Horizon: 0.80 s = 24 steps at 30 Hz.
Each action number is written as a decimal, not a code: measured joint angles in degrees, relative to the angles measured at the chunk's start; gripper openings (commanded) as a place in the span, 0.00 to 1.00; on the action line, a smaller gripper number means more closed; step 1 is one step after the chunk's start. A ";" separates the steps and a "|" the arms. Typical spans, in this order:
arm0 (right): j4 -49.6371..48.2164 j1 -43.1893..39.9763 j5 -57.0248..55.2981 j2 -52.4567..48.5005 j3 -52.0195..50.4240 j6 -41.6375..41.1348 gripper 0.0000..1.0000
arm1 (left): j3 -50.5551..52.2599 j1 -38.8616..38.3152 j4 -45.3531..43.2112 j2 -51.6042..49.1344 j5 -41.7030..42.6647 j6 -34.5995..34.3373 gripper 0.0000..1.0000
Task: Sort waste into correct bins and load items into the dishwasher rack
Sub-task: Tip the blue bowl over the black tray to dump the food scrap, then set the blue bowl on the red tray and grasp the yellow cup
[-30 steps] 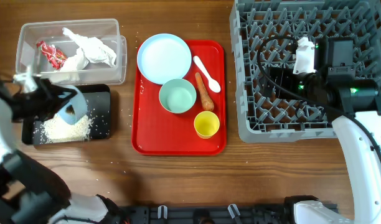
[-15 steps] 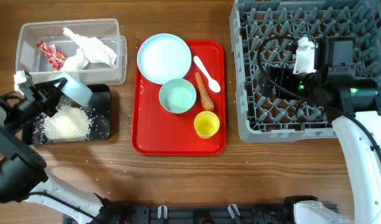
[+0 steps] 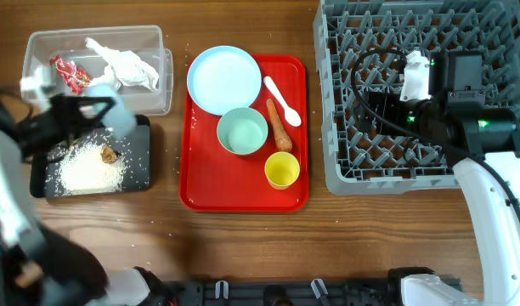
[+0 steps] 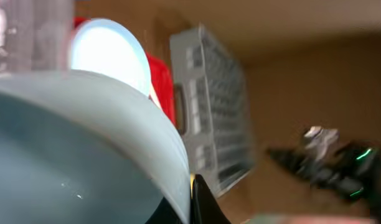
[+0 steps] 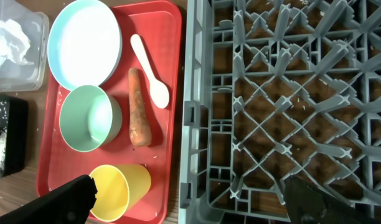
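Left fingers (image 4: 203, 211) clenched on rim of light blue bowl (image 3: 114, 116); bowl tipped above black tray (image 3: 143, 174), motion-blurred. Rice (image 3: 88, 174) and brown scrap (image 3: 109, 154) lie in tray.

Likely step: finish dump, then carry bowl to red tray.
- Hold tilt inside tray edge till grains stop.
- Lift clear of clear tub (image 3: 39, 41) wall just behind.
- Route ends on red tray (image 3: 200, 191); stay left of yellow cup (image 3: 282, 170).

Right fingers (image 5: 69, 199) spread, empty, over rack. Rack rows nearest red tray look free.
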<state>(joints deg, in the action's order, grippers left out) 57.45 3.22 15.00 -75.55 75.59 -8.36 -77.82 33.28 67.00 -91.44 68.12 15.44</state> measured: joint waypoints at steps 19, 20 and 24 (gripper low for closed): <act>-0.42 0.00 0.00 0.00 0.00 0.00 0.99 | 10.67 -65.02 -14.34 -6.10 -67.23 -31.76 0.09; -0.44 0.00 0.00 0.00 0.00 0.00 0.99 | 11.26 -65.11 -15.10 -6.73 -67.47 -32.24 0.17; -0.50 0.00 0.00 0.00 0.00 0.00 0.99 | 13.11 -65.11 -16.22 -8.37 -68.26 -33.46 0.56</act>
<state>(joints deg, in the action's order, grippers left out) 56.95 3.22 15.00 -75.55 75.59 -8.36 -64.71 -31.83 50.78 -99.81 -0.14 -18.02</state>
